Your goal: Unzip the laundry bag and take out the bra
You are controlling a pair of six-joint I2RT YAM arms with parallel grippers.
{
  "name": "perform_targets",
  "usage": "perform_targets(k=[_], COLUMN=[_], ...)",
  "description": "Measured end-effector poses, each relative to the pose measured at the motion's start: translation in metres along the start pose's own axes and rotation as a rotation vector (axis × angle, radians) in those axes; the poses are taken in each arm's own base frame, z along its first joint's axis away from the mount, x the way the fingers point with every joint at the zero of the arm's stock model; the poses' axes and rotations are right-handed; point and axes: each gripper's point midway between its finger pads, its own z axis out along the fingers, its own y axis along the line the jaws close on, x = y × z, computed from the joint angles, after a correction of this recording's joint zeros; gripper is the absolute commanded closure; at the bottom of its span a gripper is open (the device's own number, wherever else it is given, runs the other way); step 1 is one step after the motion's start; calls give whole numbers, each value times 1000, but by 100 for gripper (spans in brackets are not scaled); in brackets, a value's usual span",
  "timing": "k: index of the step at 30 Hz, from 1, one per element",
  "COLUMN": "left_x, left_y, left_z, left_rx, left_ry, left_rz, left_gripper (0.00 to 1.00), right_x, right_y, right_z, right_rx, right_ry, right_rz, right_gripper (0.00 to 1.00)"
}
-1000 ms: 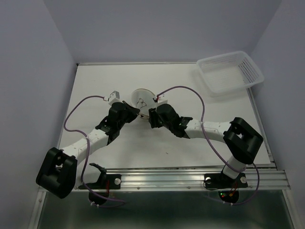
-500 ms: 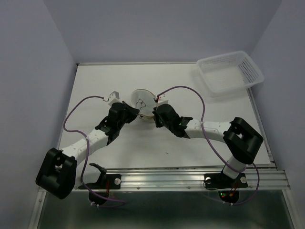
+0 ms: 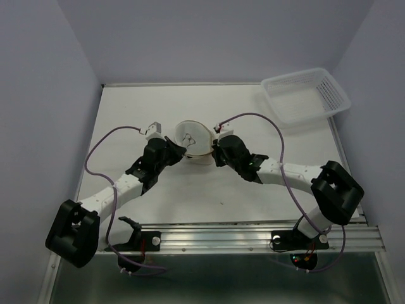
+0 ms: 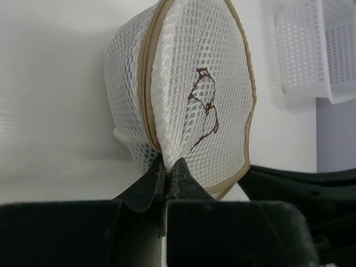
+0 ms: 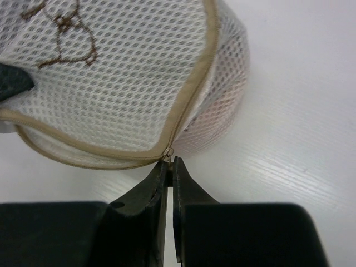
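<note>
The laundry bag (image 3: 192, 139) is a round white mesh pouch with a tan rim and a brown stitched drawing, lying mid-table between both arms. My left gripper (image 4: 168, 162) is shut, pinching a fold of the mesh (image 4: 183, 94) beside the tan zipper band (image 4: 147, 83). On the bag's other side my right gripper (image 5: 170, 163) is shut on the small metal zipper pull (image 5: 168, 152) at the tan rim (image 5: 189, 105). A pinkish shade shows through the mesh (image 5: 222, 105). The bra itself is hidden inside the bag.
A rectangular white plastic basket (image 3: 306, 95) stands at the back right corner of the white table (image 3: 253, 196). Purple cables (image 3: 272, 136) loop over both arms. A metal rail (image 3: 253, 237) runs along the near edge.
The right gripper has closed onto the zipper pull and moved right and slightly back with the forearm. The bag has tipped up a little. The left gripper keeps its pinch.
</note>
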Motion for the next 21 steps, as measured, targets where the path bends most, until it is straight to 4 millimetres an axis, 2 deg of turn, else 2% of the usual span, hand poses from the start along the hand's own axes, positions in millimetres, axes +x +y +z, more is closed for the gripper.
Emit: perform_targets(k=[5, 12, 13, 14, 15, 16, 19, 20, 21], left_x=[14, 20, 21, 22, 23, 23, 18, 15, 10], left_y=[-13, -11, -10, -9, -8, -8, -11, -12, -14], left_z=[-7, -8, -7, -5, -3, 0, 12, 18, 26], left_rx=[93, 120, 116, 106, 98, 90, 51, 36, 20], left_ry=[43, 63, 66, 71, 78, 84, 88, 87, 83], left_rz=[14, 90, 94, 95, 95, 93, 95, 96, 92], left_gripper=[100, 100, 97, 83, 76, 59, 37, 21, 16], right_x=[-16, -6, -4, -1, 1, 2, 6, 7, 7], right_y=[-33, -28, -28, -27, -26, -26, -26, -23, -21], right_z=[-12, -22, -23, -24, -25, -27, -30, -31, -32], right_rx=[-24, -96, -103, -115, -122, -128, -126, -124, -123], right_ry=[-23, 6, 12, 19, 25, 27, 29, 27, 26], right_rz=[69, 62, 62, 68, 75, 83, 104, 117, 121], right_gripper=[99, 99, 99, 99, 99, 99, 99, 99, 99])
